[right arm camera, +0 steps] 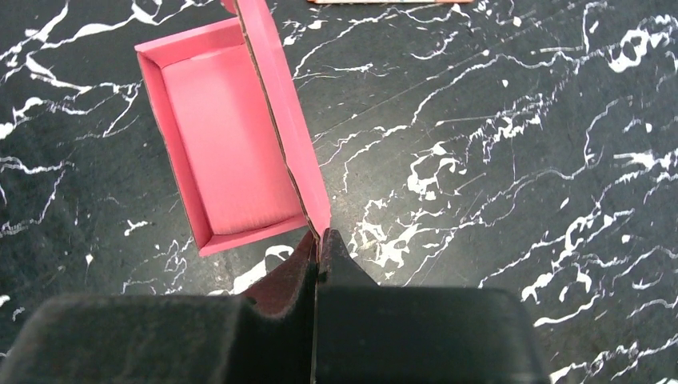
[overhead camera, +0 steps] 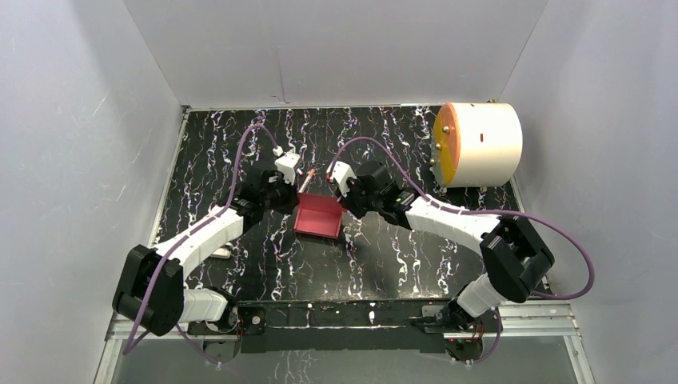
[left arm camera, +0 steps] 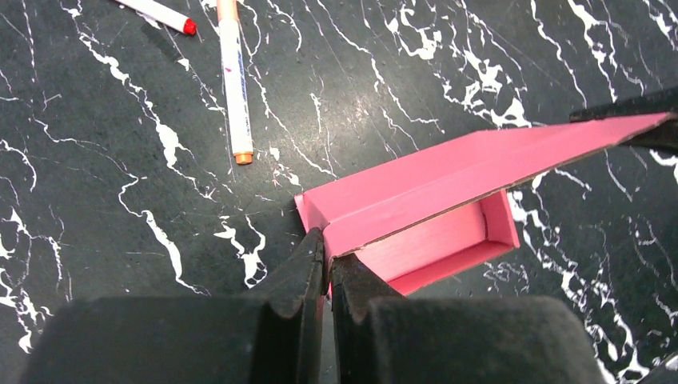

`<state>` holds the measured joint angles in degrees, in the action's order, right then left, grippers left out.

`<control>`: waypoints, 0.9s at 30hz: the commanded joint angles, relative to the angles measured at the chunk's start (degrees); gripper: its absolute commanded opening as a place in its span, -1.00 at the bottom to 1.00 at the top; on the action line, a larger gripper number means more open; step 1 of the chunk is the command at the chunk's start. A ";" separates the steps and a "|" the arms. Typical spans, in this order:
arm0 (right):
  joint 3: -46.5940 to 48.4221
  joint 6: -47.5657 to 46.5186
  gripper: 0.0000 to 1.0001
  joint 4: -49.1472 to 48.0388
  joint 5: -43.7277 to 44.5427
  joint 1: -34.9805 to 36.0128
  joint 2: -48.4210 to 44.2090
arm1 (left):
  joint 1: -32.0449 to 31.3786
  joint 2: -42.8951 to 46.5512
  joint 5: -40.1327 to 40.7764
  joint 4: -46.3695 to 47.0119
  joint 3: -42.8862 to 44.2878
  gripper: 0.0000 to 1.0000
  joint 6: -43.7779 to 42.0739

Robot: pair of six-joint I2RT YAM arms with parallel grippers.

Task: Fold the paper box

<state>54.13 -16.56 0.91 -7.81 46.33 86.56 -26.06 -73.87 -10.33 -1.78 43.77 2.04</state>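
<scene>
Where the paper box (overhead camera: 318, 218) lies: on the black marbled table (overhead camera: 400, 256), directly between the two grippers, with its shallow tray open upward and its lid flap raised on edge.
Left gripper (left arm camera: 326, 252): closed, its fingertips pinching one end of the raised flap; the tray sits just ahead of them and to their right.
Right gripper (right arm camera: 319, 244): closed, pinching the other end of the same flap; the tray lies just ahead of its fingertips and to their left.
Flap: stretched straight from one grip to the other and leaning a little over the tray; the card's brown cut edge shows along the top.
Tray: pink inside, all four low walls upright, bottom flat on the table.
Orange-capped pen (left arm camera: 234, 80): flat on the table ahead of the left gripper and to its left, clear of the box.
Red-capped pen (left arm camera: 164, 14): farther ahead still, beside the first pen.
White cylinder (overhead camera: 488, 144): on its side well beyond the right gripper, its orange face turned toward the box.
</scene>
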 commanded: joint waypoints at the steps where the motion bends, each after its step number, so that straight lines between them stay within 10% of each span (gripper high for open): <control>1: 2.28 8.52 -1.00 -5.63 6.67 2.30 -0.53 | -2.73 -0.58 -0.57 7.14 -0.06 -0.97 8.99; 27: 2.13 33.42 -0.96 -11.63 24.60 2.78 4.88 | -7.45 1.44 11.71 18.74 -7.49 -0.97 23.55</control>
<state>56.99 12.34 -5.04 16.51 48.14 92.14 -31.44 -74.13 -1.80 10.90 36.93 21.67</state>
